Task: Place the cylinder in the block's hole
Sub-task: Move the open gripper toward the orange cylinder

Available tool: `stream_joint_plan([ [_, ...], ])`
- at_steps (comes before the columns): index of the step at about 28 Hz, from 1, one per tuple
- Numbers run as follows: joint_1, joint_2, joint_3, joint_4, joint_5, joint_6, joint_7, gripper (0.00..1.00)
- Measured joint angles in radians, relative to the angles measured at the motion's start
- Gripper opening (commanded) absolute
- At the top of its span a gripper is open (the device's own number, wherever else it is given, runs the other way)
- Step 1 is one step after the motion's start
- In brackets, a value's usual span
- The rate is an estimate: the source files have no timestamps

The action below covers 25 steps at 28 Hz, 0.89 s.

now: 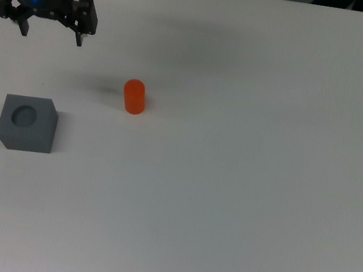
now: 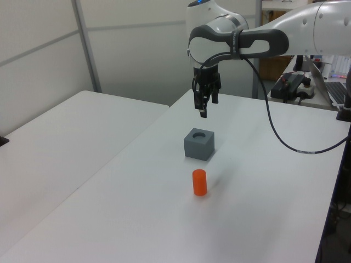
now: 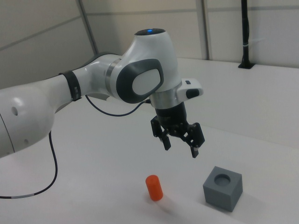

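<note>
On the white table, the cylinder was found standing upright and ungrasped, well apart from the block, whose hole was seen empty. The gripper was held high above the surface with its fingers spread and nothing between them. The task was judged to be at its first step, the approach; a descent over the cylinder would be called for next, the fingers closed around its sides
</note>
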Motion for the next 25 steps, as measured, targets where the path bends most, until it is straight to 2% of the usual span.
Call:
stream_joint_plan([
  [12, 0.004, -0.01, 0.006, -0.002, 0.0, -0.041, 0.0, 1.0],
  [16, 0.004, -0.033, 0.01, -0.03, 0.0, -0.042, -0.003, 1.0],
  [21, 0.012, -0.093, 0.022, -0.126, 0.0, 0.002, -0.035, 1.0],
  [25, 0.037, -0.149, 0.027, -0.254, 0.0, 0.107, -0.038, 1.0],
])
